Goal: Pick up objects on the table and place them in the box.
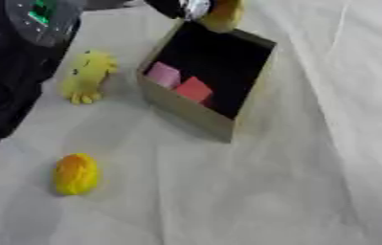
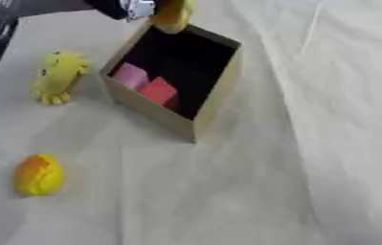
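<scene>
Yellow thing held over the box's far edge

A hand [image 2: 125, 8] comes in at the top edge from the upper left — which arm it belongs to cannot be told — with a yellow thing [image 2: 172, 16] at its tip above the far rim of the box [image 2: 148, 109]; whether the fingers curl round it cannot be told. Inside the box lie a pink block [image 1: 163, 74] and a red block [image 1: 194, 89], touching. Left of the box a yellow toy [image 1: 87, 76] lies on the white cloth [image 1: 311, 167]; nearer the camera, well apart, sits a yellow-orange lump [image 1: 76, 173].
</scene>
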